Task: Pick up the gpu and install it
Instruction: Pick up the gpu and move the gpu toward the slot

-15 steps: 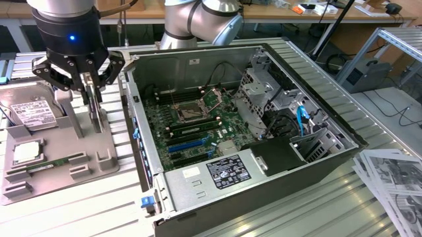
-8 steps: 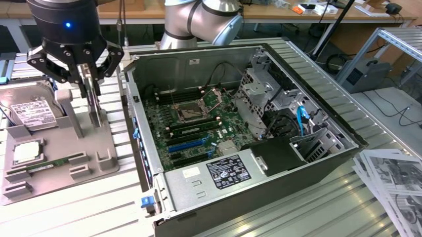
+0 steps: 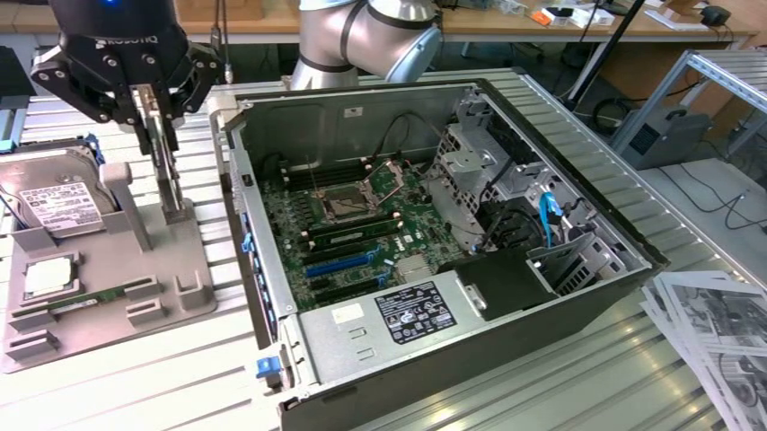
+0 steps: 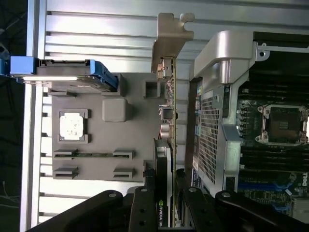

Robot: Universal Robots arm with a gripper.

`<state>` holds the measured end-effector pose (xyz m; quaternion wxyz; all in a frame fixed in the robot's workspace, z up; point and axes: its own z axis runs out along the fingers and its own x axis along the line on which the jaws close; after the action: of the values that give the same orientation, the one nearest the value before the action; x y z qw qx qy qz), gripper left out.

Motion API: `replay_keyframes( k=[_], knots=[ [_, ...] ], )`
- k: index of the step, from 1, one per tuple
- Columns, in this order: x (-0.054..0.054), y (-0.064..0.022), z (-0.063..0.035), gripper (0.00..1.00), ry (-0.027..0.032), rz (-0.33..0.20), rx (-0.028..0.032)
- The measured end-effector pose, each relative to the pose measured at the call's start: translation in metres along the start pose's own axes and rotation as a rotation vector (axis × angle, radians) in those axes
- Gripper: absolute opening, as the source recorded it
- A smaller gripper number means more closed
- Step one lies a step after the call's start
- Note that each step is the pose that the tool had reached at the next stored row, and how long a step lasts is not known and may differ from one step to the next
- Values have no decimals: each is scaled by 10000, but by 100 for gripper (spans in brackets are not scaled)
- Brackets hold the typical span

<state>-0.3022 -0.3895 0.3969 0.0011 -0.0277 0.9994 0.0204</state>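
From outside, my gripper (image 3: 154, 121) pinches the graphics card (image 3: 171, 180) upright over the grey holder (image 3: 180, 269), beside the open computer case (image 3: 258, 269). Whether its lower edge touches the holder, I cannot tell. I point straight down. At my wrist, the card (image 4: 163, 164) runs edge-on between my fingers (image 4: 145, 210), bracket (image 4: 171, 36) farthest away.

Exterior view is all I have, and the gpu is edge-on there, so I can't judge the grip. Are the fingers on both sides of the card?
Observer: Yes. In the wrist view the gripper has its fingers against both faces of the gpu, at the end carrying the NVIDIA label.
Operator: Where is the bracket?
Observer: The silver bracket is at the card's opposite end, away from the fingers.
Operator: Is the card skewed?
Observer: No. It runs straight, parallel to the case's perforated wall and apart from it.
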Motion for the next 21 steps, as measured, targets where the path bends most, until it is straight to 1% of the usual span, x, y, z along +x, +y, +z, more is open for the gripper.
replay_keyframes(
  k=[6,13,21],
  knots=[
    [0,5,-122,27,-19,-1,1],
    [-1,11,-281,27,-66,-3,3],
    [-1,12,-286,27,-67,-2,3]
  ],
)
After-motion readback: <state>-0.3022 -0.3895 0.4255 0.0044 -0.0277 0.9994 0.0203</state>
